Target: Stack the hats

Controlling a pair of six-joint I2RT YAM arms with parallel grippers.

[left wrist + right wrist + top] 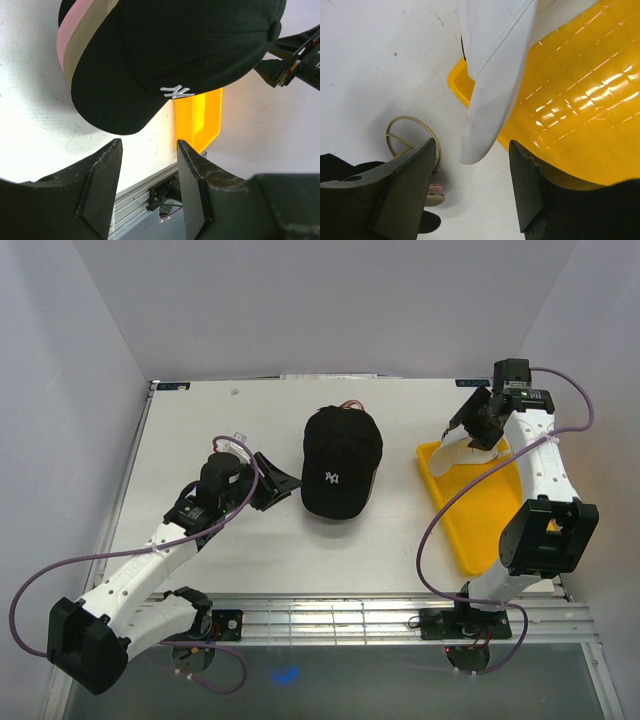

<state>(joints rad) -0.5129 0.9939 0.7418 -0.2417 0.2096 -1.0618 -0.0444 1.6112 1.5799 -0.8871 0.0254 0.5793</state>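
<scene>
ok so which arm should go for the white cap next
Right, most likely. The right gripper hangs open at the yellow tray with the brim of the white cap between its fingers. The left gripper is open and empty beside the black NY cap, far from the white one.

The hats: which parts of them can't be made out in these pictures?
- Caps under the black NY cap: in the overhead view it covers them; the left wrist view shows only a pink edge and a tan edge.
- White cap: crown and any logo are cut off by the right wrist view's top edge; overhead, the right gripper covers them.
</scene>
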